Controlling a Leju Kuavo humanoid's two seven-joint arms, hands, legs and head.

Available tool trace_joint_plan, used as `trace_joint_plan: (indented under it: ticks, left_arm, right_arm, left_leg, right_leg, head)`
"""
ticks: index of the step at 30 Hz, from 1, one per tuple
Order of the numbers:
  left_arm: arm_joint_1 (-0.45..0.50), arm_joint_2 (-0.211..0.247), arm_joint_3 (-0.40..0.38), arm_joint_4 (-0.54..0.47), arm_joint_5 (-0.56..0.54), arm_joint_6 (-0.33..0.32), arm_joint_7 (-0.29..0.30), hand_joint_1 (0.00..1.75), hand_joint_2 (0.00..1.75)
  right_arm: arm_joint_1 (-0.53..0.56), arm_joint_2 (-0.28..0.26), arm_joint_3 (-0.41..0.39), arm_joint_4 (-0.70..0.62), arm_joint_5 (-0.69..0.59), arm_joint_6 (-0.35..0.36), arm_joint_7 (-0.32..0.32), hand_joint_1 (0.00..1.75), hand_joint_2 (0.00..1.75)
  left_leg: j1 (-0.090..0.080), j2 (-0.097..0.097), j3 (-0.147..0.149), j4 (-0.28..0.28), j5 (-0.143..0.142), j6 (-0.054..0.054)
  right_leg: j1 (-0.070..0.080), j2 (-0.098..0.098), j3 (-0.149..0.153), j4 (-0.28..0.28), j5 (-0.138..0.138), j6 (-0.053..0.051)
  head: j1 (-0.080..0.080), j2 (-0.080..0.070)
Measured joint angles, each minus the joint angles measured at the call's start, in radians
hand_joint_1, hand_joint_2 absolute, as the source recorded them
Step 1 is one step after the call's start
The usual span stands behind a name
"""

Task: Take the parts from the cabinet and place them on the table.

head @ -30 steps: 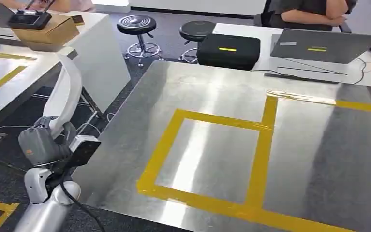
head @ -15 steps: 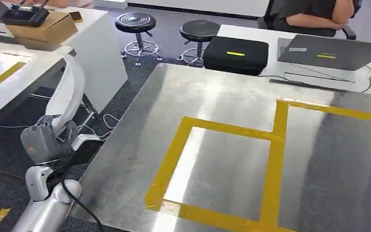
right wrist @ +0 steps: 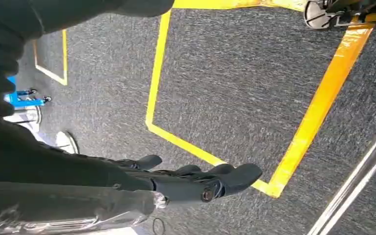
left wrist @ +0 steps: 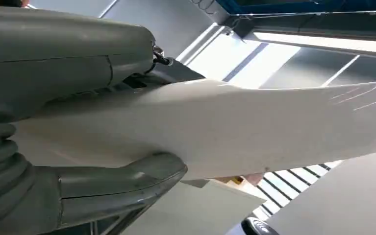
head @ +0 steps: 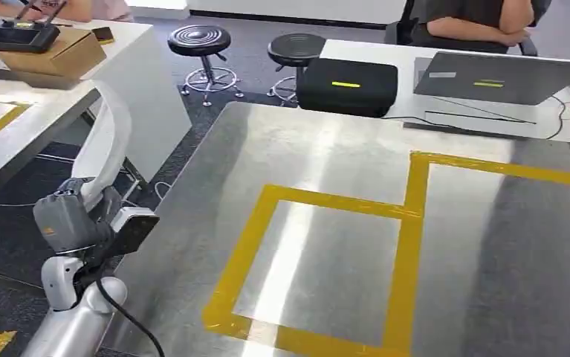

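Observation:
My left hand (head: 70, 222) sits low at the left, beside the metal table's left edge, and grips a long curved white part (head: 108, 137) that rises from it. In the left wrist view the white part (left wrist: 254, 125) runs across the picture, clasped between the grey thumb (left wrist: 122, 182) and the hand's cover. The steel table (head: 490, 245) carries yellow tape rectangles (head: 408, 223) and has no part on it. My right hand (right wrist: 195, 180) hangs over the dark carpet, its dark fingers stretched out and holding nothing.
A black case (head: 347, 85) and a grey laptop (head: 501, 76) lie on the white desk behind the table, where a person (head: 482, 18) sits. Two black stools (head: 204, 41) stand at the back. A cardboard box (head: 51, 52) rests on the left bench.
The whole picture has shifted a little, so the camera has moved. My left hand still holds the white part in much the same place beside the table.

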Motion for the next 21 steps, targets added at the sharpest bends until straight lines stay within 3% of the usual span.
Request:
trace_joint_plan:
  ticks: [4,7,17,21]
  left_arm:
    - [0.0,0.0,0.0,0.0,0.0,0.0,0.0,1.75,1.75]
    - [0.0,0.0,0.0,0.0,0.0,0.0,0.0,1.75,1.75]
    - [0.0,0.001,0.0,0.0,0.002,0.0,0.0,1.75,1.75]
    - [0.004,0.005,0.0,0.0,0.032,-0.006,-0.012,1.75,1.75]
  right_arm:
    - [-0.002,0.0,0.0,0.0,0.0,0.0,0.0,0.0,1.75]
    - [-0.004,0.0,0.0,0.0,0.0,0.0,0.0,0.0,1.75]
    - [-0.004,0.0,0.0,0.0,-0.001,0.0,0.0,0.0,1.75]
    - [-0.002,0.002,0.0,0.0,0.0,-0.003,-0.01,0.0,1.75]
  left_leg:
    - [0.001,0.0,0.0,-0.004,0.002,-0.011]
    - [0.001,0.0,-0.001,-0.004,0.004,-0.013]
    - [0.0,0.0,-0.002,-0.003,0.004,-0.013]
    - [-0.005,0.0,-0.004,0.001,0.001,-0.003]
  right_leg:
    - [0.001,-0.001,-0.002,0.001,0.0,-0.004]
    - [0.001,-0.001,-0.002,0.001,0.002,-0.006]
    - [-0.001,-0.001,-0.003,0.001,0.004,-0.005]
    - [-0.007,-0.001,-0.005,-0.001,0.005,-0.002]
  head:
    - [0.0,0.0]
    - [0.0,0.0]
    - [0.0,0.0]
    - [-0.007,0.0]
